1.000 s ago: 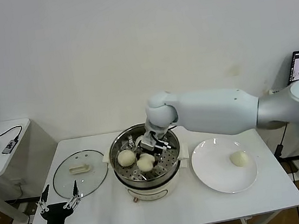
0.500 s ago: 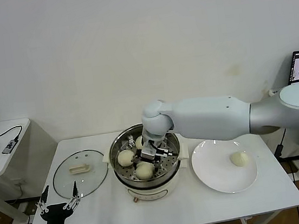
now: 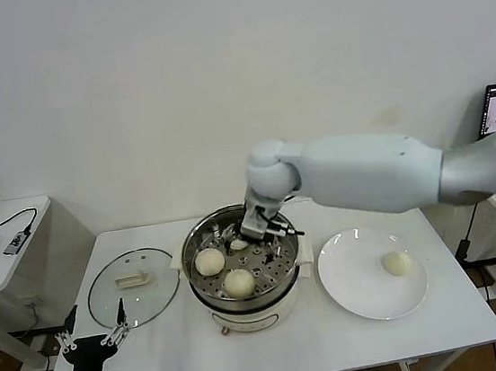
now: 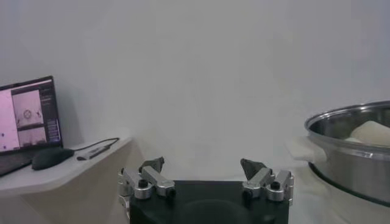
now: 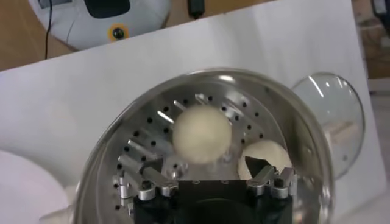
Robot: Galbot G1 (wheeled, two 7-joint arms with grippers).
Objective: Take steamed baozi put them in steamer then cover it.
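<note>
Steamer (image 3: 243, 267) tray — bun (image 3: 239, 282) released, right gripper (image 3: 255, 227) higher

The steamer (image 3: 242, 272) stands mid-bench (image 3: 446, 324). Three baozi lie on its tray: one at left (image 3: 209, 261), one in front (image 3: 239, 282), one at the back (image 3: 238, 244) under the right hand (image 3: 262, 229). The cover (image 3: 134, 286) lies left of it; on the right, a plate (image 3: 355, 285) carries a fourth baozi (image 3: 397, 263).
</note>
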